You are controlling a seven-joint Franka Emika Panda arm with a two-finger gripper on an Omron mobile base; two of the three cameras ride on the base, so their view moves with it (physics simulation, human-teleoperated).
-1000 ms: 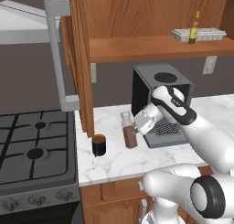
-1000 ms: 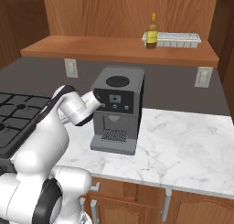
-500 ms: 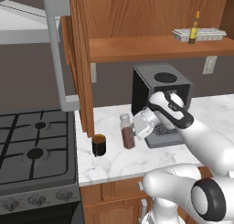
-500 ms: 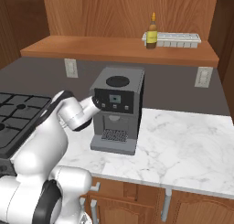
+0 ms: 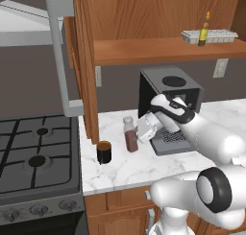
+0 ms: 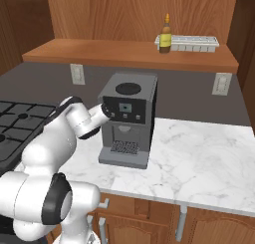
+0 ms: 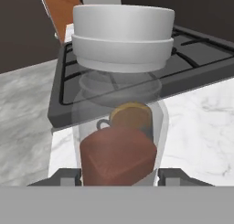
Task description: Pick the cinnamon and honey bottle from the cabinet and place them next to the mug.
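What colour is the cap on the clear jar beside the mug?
Grey-silver; the clear cylindrical jar's cap shows best in the hand view.

Your white counter and your wooden shelf

On the marble counter (image 5: 125,164) you have the mug (image 5: 104,152), the cinnamon (image 5: 129,134) jar just beside it, and the grey coffee machine (image 6: 127,119) further along. Up on the cabinet (image 5: 144,49) shelf you have the honey bottle (image 6: 166,35) standing right next to a white tray (image 6: 191,42).
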